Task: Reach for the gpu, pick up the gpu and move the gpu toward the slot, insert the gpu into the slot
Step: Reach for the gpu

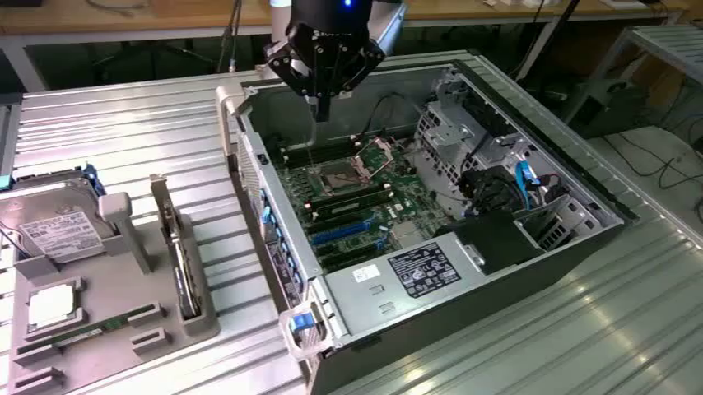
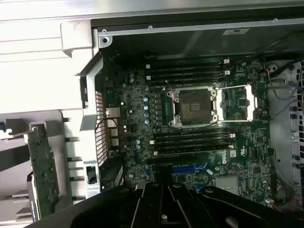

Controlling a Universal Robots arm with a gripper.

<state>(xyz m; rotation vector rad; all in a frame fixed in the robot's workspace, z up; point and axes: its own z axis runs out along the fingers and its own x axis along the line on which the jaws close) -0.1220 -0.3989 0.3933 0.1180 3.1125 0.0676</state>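
Exterior view: my claw (image 1: pixel 321 111) hangs pinched shut and empty over the open computer case (image 1: pixel 250 164). The gpu (image 1: pixel 176 243) stands on edge in a grey holder (image 1: pixel 121 276) at the exterior view's left, well apart from me. Wrist view: the blue slot (image 2: pixel 190 168) lies near my closed fingertips (image 2: pixel 154 202).

My claw (image 1: pixel 319 113) is matte black, all angular linked bars; silver-grey wrist (image 1: pixel 387 23) above, small blue light (image 1: pixel 347 4) glowing.

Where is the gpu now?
The gpu stands on edge in a grey holder at the exterior view's left, between the hard drive and the computer case.
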